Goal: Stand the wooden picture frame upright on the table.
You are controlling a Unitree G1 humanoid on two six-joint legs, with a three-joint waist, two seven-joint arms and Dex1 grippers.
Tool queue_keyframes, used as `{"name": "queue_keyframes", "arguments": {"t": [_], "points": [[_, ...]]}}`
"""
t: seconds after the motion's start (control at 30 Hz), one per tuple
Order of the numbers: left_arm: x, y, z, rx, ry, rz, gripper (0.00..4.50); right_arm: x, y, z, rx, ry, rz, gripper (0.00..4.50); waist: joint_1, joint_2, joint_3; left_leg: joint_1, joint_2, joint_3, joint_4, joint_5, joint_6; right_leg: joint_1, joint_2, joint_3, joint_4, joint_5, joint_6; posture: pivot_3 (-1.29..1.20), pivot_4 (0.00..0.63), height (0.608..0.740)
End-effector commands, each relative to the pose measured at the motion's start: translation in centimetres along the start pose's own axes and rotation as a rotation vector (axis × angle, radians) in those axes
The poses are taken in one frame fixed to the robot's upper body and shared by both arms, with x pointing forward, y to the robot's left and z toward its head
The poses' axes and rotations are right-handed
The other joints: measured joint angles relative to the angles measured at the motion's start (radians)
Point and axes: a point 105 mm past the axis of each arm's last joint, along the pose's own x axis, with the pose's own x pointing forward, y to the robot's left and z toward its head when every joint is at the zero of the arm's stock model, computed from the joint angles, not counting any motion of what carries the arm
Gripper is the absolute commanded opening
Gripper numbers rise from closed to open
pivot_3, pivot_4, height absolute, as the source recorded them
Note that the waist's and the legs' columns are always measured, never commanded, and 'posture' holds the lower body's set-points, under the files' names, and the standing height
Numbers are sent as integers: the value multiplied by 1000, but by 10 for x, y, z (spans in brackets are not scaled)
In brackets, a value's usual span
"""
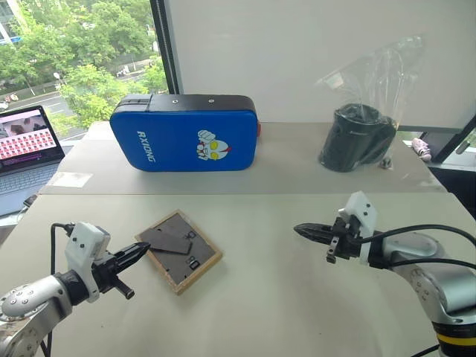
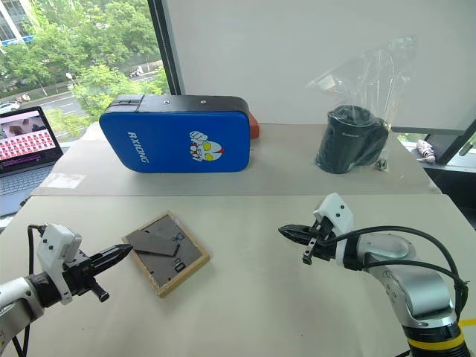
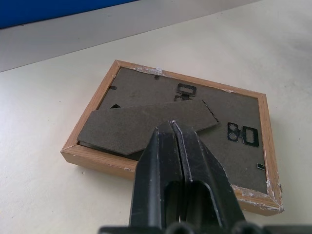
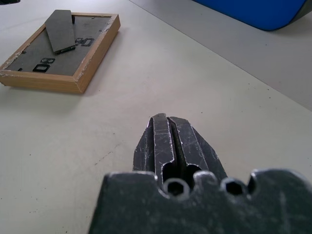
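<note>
The table (image 1: 297, 297) is a wide pale top, with a second, like surface butted against its far edge. On that far surface stands a blue case (image 1: 186, 137) (a cartoon figure and white lettering on its face) toward the left, and a black jug in a clear bag (image 1: 361, 134) toward the right far edge. A laptop (image 1: 26, 149) sits open off the left edge, its screen lit.

The frame (image 1: 178, 249) lies flat, face down, on the left half of the table, turned at an angle to the edges. Its dark back panel faces up, and the fold-out stand (image 3: 146, 126) lies slightly raised over that panel rather than flush with it. The light-wood rim shows pale scuffs at the corners.

The left gripper (image 1: 140, 253) hovers just beside the frame's left corner, its tip over the rim, fingers (image 3: 161, 165) pressed together with nothing between them. Whether the tip touches the stand cannot be told.

The right gripper (image 1: 306, 231) hangs above the bare right half of the table, well apart from the frame, pointing toward it, its fingers (image 4: 163, 146) likewise clenched on nothing.
</note>
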Motion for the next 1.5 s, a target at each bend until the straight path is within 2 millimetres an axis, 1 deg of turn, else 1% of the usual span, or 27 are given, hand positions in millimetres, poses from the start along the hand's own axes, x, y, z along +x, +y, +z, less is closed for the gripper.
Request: {"name": "queue_keyframes", "arguments": {"t": [0.03,0.1,0.13,0.2,0.23,0.27,0.33,0.4,0.47,0.5,0.63,0.73,0.8,0.9,1.0,1.13,1.27,1.37,1.4,1.5], "points": [[-3,-1,-3,12,21,9,64,8,-1,3,-42,-9,-5,0,0,0,0,0,0,0,0,0,0,0,0,0,0,0,0,0,150,740],[-13,9,-37,-14,148,69,64,38,-4,0,-85,22,8,0,-12,0,0,1,0,0,0,0,0,0,0,0,0,0,0,0,150,740],[-18,13,-49,-44,184,92,64,55,-7,0,-105,37,0,0,-25,0,0,3,0,2,0,0,0,0,0,1,0,1,-1,0,150,740],[-27,19,-67,-58,233,130,64,83,-10,2,-126,58,-10,0,-40,0,0,4,1,3,-1,0,0,-1,1,2,1,1,-2,0,150,740],[-29,19,-71,-56,248,134,64,92,-9,3,-134,62,-8,0,-38,1,0,4,2,3,-1,1,1,-2,2,2,2,1,-3,0,150,740],[-31,19,-74,-52,257,134,64,98,-9,3,-139,64,-5,0,-34,1,0,3,2,3,-1,1,1,-2,2,2,3,1,-3,0,150,740],[-31,19,-80,-70,258,149,64,120,2,3,-174,80,32,0,-18,0,0,1,2,2,-1,1,1,-2,1,1,3,0,-2,0,150,740],[-26,21,-86,-44,279,179,64,145,12,-2,-214,113,53,0,-16,1,0,1,1,2,-1,1,1,-1,0,1,1,1,-1,0,150,740],[-13,25,-85,-15,265,224,64,165,19,-4,-252,138,48,0,-6,3,-1,2,1,2,-1,1,1,-1,0,1,2,1,-1,0,150,740],[-6,25,-82,-6,249,235,64,172,23,-4,-264,140,59,0,-2,4,-1,3,1,2,-1,1,0,-1,0,1,3,1,-1,0,150,740],[24,21,-76,82,261,238,64,188,39,-8,-320,167,94,0,12,5,-2,5,1,2,0,3,-2,0,0,1,9,1,-2,0,150,740],[45,14,-69,138,250,200,64,189,43,-11,-328,177,104,0,16,5,-3,10,0,2,0,3,-2,3,1,1,10,1,-2,0,150,740],[62,4,-63,192,253,139,64,183,38,-14,-312,188,84,0,18,5,-3,11,0,2,0,3,-2,4,1,1,10,1,-2,0,150,740],[84,-9,-57,246,242,56,64,170,28,-18,-283,199,50,0,28,5,-3,11,0,2,0,3,-2,6,0,1,9,0,-1,0,150,740],[100,-19,-51,273,229,-8,64,156,26,-23,-254,212,30,0,31,5,-3,11,0,2,-1,3,-2,7,0,1,8,0,0,0,150,740],[123,-32,-52,347,238,-118,64,126,35,-34,-190,248,22,0,46,6,-4,12,-1,1,-1,3,-2,9,-1,0,6,0,0,0,150,740],[132,-40,-53,372,233,-190,64,108,51,-38,-138,279,36,0,49,8,-7,15,-1,1,-1,2,0,16,-1,-1,-1,-1,1,0,150,740],[135,-45,-52,384,225,-225,64,100,57,-41,-127,308,34,0,50,8,-8,15,-1,1,-1,2,0,16,-1,-1,-1,-1,2,0,150,740],[135,-46,-52,387,225,-236,64,99,57,-42,-119,312,22,0,50,7,-8,15,-1,1,-1,2,0,16,-1,-1,-1,-1,2,0,150,740],[129,-45,-53,378,228,-231,64,99,42,-45,-109,334,-55,0,48,7,-9,15,-1,1,-1,1,0,16,-1,-1,-1,-2,3,0,150,740]]}}
